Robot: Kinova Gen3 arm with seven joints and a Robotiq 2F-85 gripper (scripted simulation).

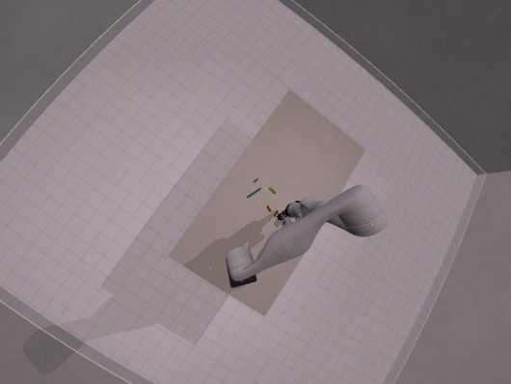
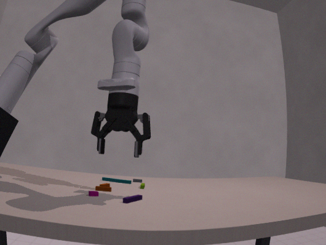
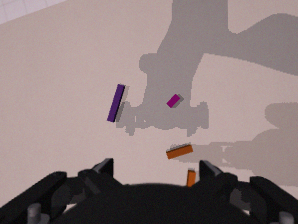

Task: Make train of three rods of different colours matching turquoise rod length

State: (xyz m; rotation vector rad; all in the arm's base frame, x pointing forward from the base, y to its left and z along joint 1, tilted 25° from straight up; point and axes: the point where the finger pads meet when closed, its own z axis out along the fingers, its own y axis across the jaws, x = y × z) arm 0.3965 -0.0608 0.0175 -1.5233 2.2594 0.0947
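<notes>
Exterior view: A black two-fingered gripper (image 1: 281, 216) (image 2: 119, 152) (image 3: 155, 169) hangs wide open and empty above a beige tabletop (image 1: 309, 135) (image 2: 215, 206) (image 3: 60, 65), air between its fingertips and the rods. A dark purple square-sided rod (image 2: 132, 199) (image 3: 116, 103) lies nearest the 6 o'clock edge, bare board between. In the wrist view, it sits at 9 o'clock from a short magenta block-like rod (image 1: 284, 223) (image 2: 93, 193) (image 3: 173, 101), with open room separating them.

From above, the long, slim turquoise rod (image 1: 254, 193) (image 2: 116, 180) lies well inside the edges, a small grey rod (image 1: 255, 180) (image 2: 137, 180) near its 12 o'clock side and a bright lime rod (image 1: 272, 190) (image 2: 142, 186) at 3. Toward 5 o'clock, a first orange rod (image 1: 269, 208) (image 2: 105, 185) (image 3: 191, 178) and a second orange rod (image 1: 276, 213) (image 2: 103, 188) (image 3: 179, 151) lie close together, differently angled. No three rods form a train.
</notes>
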